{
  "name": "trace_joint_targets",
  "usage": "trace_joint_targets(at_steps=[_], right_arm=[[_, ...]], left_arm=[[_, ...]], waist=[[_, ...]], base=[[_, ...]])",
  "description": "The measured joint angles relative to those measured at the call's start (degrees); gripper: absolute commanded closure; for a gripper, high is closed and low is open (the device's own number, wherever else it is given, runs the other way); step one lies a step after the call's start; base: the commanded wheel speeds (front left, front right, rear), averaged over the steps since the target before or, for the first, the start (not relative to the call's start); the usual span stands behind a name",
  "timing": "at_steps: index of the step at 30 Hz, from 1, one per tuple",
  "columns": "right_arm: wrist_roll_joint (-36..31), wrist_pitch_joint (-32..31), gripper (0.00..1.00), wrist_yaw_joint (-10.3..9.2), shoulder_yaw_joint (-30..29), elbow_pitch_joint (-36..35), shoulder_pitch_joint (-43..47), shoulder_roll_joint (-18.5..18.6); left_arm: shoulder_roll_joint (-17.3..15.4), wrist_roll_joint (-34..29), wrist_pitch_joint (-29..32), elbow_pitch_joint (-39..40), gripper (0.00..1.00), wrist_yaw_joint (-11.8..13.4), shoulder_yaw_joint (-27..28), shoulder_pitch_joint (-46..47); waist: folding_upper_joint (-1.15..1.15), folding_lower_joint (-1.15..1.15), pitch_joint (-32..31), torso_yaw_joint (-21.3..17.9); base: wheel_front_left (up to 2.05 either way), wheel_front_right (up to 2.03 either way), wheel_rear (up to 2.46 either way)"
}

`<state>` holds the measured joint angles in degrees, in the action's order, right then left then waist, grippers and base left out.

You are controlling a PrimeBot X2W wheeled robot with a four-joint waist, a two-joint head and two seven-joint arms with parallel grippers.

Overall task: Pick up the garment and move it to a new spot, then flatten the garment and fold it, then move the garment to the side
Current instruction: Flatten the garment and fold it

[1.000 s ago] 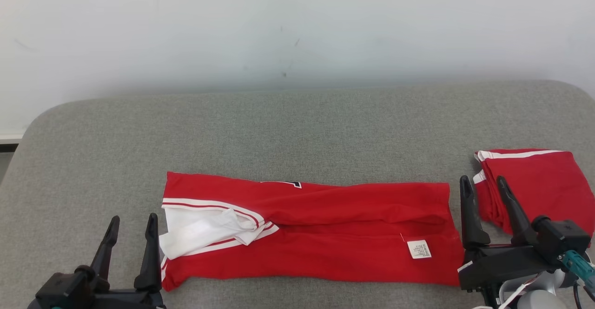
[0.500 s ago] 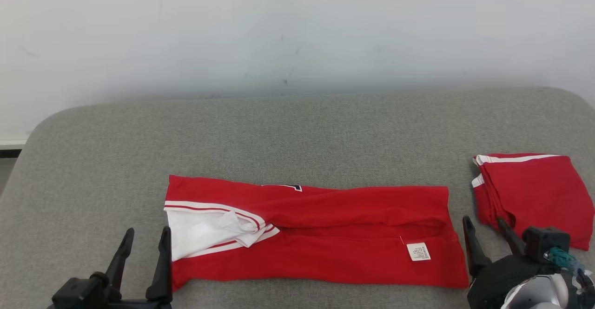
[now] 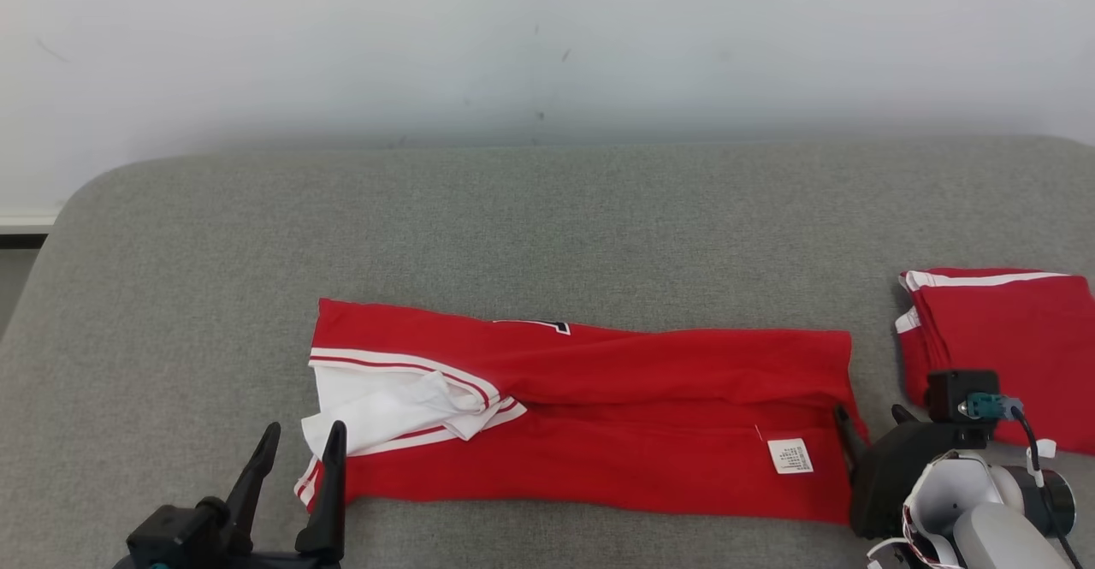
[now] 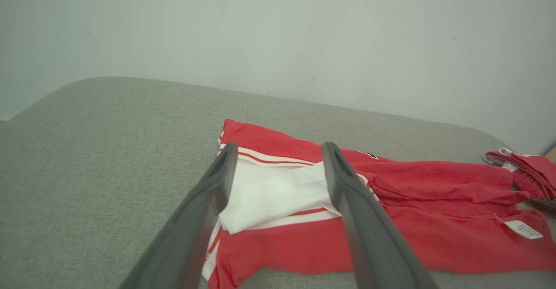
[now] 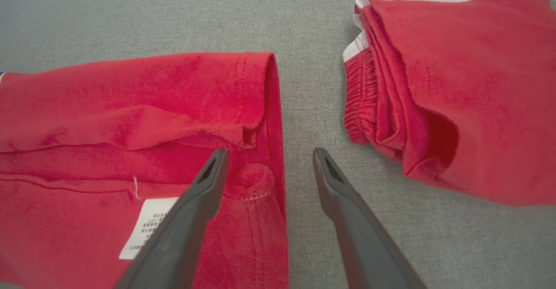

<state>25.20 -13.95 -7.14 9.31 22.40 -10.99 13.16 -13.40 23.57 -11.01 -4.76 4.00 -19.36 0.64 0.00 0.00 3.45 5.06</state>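
Head view cropped the folded pile [image 3: 1001,338]; the label [image 3: 790,455] on the garment [image 3: 616,415] was illegible; my jaws stood spread.

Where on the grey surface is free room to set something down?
Free: the wide strip between the wall and the long red garment, and the corner left of the garment. Crowded: the narrow gap between garment and folded red pile.
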Motion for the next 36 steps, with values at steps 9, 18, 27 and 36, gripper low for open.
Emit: trace_joint_targets(at_steps=[9, 18, 27, 36], right_arm=[[0.0, -3.8, 0.0, 0.0, -0.8, 4.0, -2.9, -1.6], [-0.8, -4.9, 0.0, 0.0, -2.3, 7.0, -3.8, -2.2], [-1.0, -6.1, 0.0, 0.0, -5.0, 9.8, -6.1, -4.1], [-1.0, -9.3, 0.15, -0.01, -5.6, 11.5, -7.5, -4.4]], left_arm=[[0.0, 0.2, 0.4, -0.7, 0.0, -0.3, 0.1, 0.3], [0.2, 0.6, 0.9, -1.2, 0.0, -0.6, -0.1, 1.1], [0.3, 0.6, 1.4, -1.5, 0.0, -1.1, -0.6, 1.1], [0.4, 1.8, 1.5, -2.0, 0.0, -1.6, -1.1, 1.1]], waist=[[0.0, 0.0, 1.1, 0.9], [0.0, 0.0, 1.6, 1.2], [0.0, 0.0, 1.9, 1.6], [0.0, 0.0, 1.9, 2.3]], base=[[0.0, 0.0, 0.0], [0.0, 0.0, 0.0], [0.0, 0.0, 0.0], [0.0, 0.0, 0.0]])
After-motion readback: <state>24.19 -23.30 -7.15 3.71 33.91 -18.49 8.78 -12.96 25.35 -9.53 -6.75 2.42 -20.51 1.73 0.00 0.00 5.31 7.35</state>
